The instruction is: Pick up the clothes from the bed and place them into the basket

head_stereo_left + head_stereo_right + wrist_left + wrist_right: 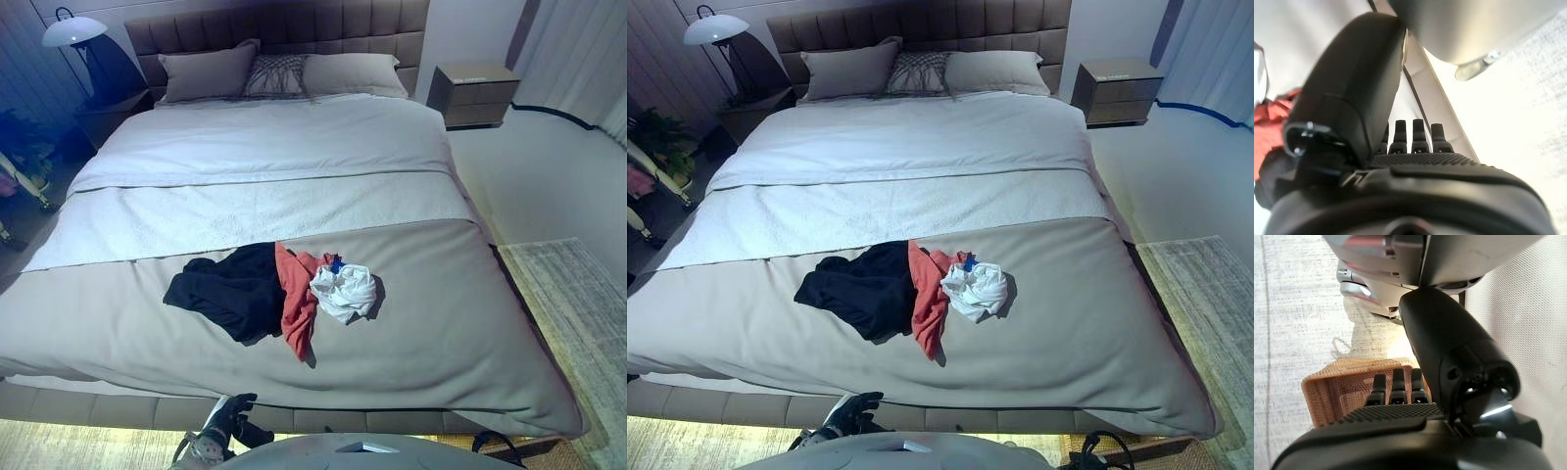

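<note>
A small heap of clothes lies on the taupe bed cover (441, 323) near the foot of the bed: a black garment (230, 289), a red one (297, 304) and a crumpled white one (345, 292) with a bit of blue. My left hand (230, 411) hangs low in front of the bed's foot edge, fingers (1420, 134) straight and empty; the red garment (1271, 115) shows past it. My right hand (1391, 431) is open and empty, fingers (1396, 384) straight, above an orange woven basket (1327, 387) on the floor.
Pillows (206, 70) lie against the padded headboard. A nightstand (475, 93) stands at the bed's right, a lamp (73, 31) and a plant (661, 142) at its left. A pale rug (578, 313) covers the floor at the right.
</note>
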`<state>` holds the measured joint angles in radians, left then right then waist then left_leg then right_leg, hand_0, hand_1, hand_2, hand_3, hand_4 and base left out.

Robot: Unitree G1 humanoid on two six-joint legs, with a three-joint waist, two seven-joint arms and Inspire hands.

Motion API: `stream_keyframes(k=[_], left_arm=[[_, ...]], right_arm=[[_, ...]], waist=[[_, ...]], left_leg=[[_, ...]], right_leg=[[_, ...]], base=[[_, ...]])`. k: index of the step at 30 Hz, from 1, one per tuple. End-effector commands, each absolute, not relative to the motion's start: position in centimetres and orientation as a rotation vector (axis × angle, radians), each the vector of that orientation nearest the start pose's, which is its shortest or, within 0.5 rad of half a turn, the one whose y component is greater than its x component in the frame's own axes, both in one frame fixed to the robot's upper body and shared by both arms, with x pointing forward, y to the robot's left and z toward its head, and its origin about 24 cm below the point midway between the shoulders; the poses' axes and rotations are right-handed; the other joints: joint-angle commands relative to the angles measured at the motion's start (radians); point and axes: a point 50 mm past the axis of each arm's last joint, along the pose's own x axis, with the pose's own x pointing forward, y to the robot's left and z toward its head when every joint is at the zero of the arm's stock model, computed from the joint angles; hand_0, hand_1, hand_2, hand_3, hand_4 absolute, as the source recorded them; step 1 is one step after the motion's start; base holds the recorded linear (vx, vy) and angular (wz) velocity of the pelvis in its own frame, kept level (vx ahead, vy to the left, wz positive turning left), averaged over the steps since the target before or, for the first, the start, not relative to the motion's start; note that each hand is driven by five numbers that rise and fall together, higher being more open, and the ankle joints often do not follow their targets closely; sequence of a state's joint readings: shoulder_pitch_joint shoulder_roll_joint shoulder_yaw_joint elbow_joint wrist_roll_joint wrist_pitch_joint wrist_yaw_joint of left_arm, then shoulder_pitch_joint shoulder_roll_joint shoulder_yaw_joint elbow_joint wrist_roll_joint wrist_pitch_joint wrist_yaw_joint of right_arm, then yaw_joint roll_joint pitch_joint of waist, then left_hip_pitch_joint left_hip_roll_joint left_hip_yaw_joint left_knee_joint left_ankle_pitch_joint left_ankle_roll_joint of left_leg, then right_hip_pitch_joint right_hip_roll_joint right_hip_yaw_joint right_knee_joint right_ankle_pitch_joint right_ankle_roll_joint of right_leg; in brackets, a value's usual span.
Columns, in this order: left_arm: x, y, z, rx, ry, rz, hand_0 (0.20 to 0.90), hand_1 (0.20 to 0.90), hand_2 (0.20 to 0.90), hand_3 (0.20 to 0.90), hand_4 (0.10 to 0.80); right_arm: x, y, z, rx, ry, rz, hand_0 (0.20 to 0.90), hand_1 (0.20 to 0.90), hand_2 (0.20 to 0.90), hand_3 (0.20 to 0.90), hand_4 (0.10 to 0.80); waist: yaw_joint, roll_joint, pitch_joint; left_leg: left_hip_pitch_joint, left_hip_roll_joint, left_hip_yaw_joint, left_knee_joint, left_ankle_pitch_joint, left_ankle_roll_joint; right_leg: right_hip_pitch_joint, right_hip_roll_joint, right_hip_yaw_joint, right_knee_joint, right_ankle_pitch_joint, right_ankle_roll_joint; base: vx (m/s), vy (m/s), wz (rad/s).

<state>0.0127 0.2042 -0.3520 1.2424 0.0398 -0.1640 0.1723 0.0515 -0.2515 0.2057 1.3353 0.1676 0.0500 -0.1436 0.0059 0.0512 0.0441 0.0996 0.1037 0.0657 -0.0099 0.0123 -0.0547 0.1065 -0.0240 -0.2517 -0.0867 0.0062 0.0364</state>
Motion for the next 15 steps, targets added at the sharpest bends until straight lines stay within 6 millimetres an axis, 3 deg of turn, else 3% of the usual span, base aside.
stream_keyframes(k=[1,2,4,6,12,13,14,15], left_arm=[[11.5,22.3,-15.2,0.538,0.958,0.017,0.9,0.9,0.9,0.9,0.8],[11.6,22.3,-15.2,0.516,0.95,0.036,0.9,0.9,0.9,0.9,0.8],[11.3,22.2,-15.3,0.509,0.964,0.032,0.9,0.9,0.9,0.9,0.8],[10.8,22.1,-15.5,0.523,0.981,-0.006,0.9,0.9,0.9,0.9,0.8],[12.0,22.4,-15.1,0.543,0.964,-0.04,0.9,0.9,0.9,0.9,0.8],[12.3,22.7,-15.0,0.56,0.964,-0.044,0.9,0.9,0.9,0.9,0.8],[12.5,23.0,-14.8,0.578,0.965,-0.053,0.9,0.9,0.9,0.9,0.8],[12.5,23.1,-14.8,0.584,0.965,-0.054,0.9,0.9,0.9,0.9,0.8]], right_arm=[[6.2,-23.2,-16.9,-0.317,1.38,-0.193,0.9,0.9,0.9,0.9,0.8],[6.8,-23.5,-16.7,-0.312,1.36,-0.215,0.9,0.9,0.9,0.9,0.8],[7.3,-24.0,-16.5,-0.308,1.347,-0.241,0.9,0.9,0.9,0.9,0.8],[7.6,-24.6,-16.3,-0.302,1.343,-0.269,0.9,0.9,0.9,0.9,0.8],[6.5,-24.3,-16.6,-0.263,1.347,-0.256,0.9,0.9,0.9,0.9,0.8],[6.8,-23.9,-16.6,-0.272,1.313,-0.234,0.9,0.9,0.9,0.9,0.8],[7.5,-23.7,-16.5,-0.275,1.275,-0.229,0.9,0.9,0.9,0.9,0.8],[7.9,-23.6,-16.4,-0.279,1.256,-0.227,0.9,0.9,0.9,0.9,0.8]], waist=[[0.053,-0.096,0.076],[0.075,-0.095,0.098],[0.091,-0.084,0.115],[0.092,-0.07,0.121],[0.073,-0.065,0.069],[0.068,-0.062,0.064],[0.058,-0.057,0.066],[0.055,-0.056,0.064]], left_leg=[[-0.13,-0.084,0.016,0.198,-0.005,0.016],[-0.196,-0.086,-0.009,0.223,0.034,0.007],[-0.222,-0.07,0.001,0.172,0.063,-0.001],[-0.229,-0.029,0.061,0.082,0.099,-0.004],[-0.127,-0.069,0.054,0.016,0.038,0.036],[-0.112,-0.081,0.058,0.008,0.034,0.05],[-0.092,-0.09,0.051,-0.002,0.028,0.066],[-0.086,-0.093,0.051,-0.008,0.026,0.073]], right_leg=[[-0.003,-0.041,0.054,0.105,-0.014,-0.003],[0.002,-0.035,0.063,0.103,-0.016,-0.004],[0.018,-0.027,0.07,0.094,-0.025,-0.002],[0.044,-0.031,0.062,0.095,-0.05,0.0],[0.038,-0.08,0.035,0.178,-0.088,0.032],[0.008,-0.095,0.037,0.264,-0.071,0.05],[-0.058,-0.119,0.048,0.371,-0.008,0.078],[-0.094,-0.128,0.059,0.416,0.007,0.088]], base=[[-0.063,-0.025,0.22],[-0.033,0.022,0.23],[0.05,0.123,0.12],[0.163,0.233,0.1],[0.193,0.203,-0.06],[0.134,0.189,-0.06],[0.089,0.168,-0.03],[0.065,0.12,-0.05]])
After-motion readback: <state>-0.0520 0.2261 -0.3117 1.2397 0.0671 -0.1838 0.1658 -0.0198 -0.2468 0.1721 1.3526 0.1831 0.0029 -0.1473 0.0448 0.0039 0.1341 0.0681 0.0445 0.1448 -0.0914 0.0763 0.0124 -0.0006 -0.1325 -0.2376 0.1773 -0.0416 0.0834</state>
